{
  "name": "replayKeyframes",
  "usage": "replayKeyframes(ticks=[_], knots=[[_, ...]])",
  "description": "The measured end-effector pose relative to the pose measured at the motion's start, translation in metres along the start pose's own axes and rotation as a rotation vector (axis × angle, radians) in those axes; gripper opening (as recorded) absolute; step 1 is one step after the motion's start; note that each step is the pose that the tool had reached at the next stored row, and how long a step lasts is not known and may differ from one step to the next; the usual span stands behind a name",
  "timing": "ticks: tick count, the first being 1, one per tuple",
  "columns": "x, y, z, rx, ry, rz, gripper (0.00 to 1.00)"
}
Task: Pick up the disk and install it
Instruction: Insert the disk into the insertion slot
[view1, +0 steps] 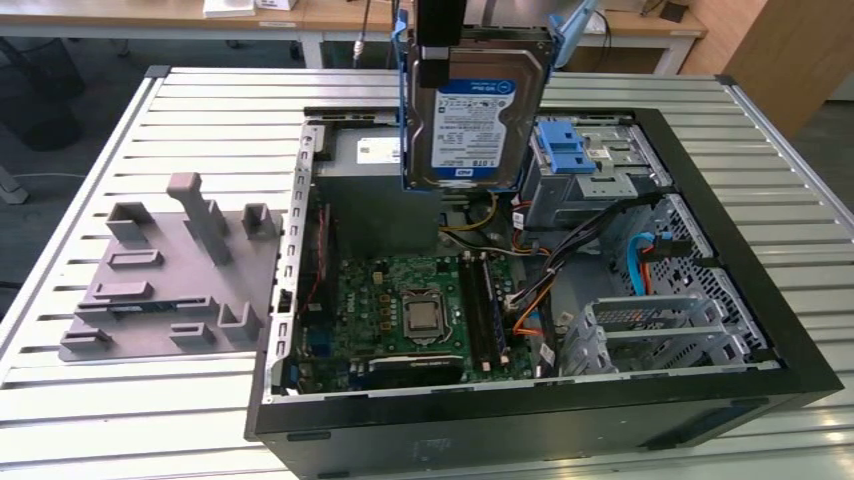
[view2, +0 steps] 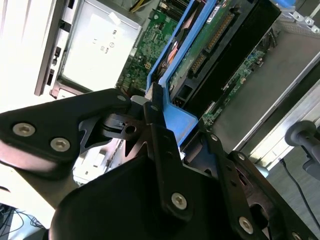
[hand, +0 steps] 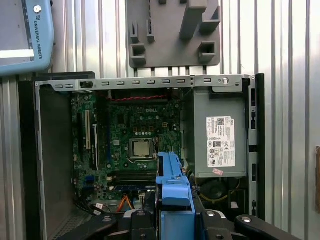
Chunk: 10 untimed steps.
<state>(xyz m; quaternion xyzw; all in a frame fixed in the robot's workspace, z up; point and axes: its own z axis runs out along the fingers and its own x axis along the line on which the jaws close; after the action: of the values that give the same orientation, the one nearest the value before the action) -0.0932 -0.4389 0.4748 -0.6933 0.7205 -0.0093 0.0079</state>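
Hand (view1: 441, 38) is pinching the disk (view1: 478, 115) by its upper end, at the upper centre of the exterior view. In the second wrist view I can see the black fingers (view2: 156, 131) pressed onto the blue side rail of the disk (view2: 225, 45). The disk hangs on end with its blue-and-white label facing the exterior camera, above the far part of the open computer case (view1: 747, 330) and not seated in any bay. In that picture its lower edge overlaps the grey metal box (view1: 371, 152), and the blue latch strip (view1: 571, 148) sits just beside it toward the exterior view's right.

The case lies on its side on the slatted metal bench (view1: 134, 410), with the green motherboard (view1: 400, 300) exposed in the middle of the frame. 1 grey fixture plate (view1: 160, 275) rests on the bench at the exterior view's left, near the case but apart from it. The first wrist view looks straight down past the hand (hand: 175, 220) and the disk's blue rail (hand: 172, 187) into the case.
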Motion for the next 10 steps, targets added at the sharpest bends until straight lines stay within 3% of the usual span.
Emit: replayKeyframes(ticks=[5, 10], knots=[[0.0123, -0.0006, 0.0005, -0.0001, 0.0002, 0.004, 0.36], [0.0161, -0.008, 0.001, -0.003, 0.0, 0.004, 0.36]])
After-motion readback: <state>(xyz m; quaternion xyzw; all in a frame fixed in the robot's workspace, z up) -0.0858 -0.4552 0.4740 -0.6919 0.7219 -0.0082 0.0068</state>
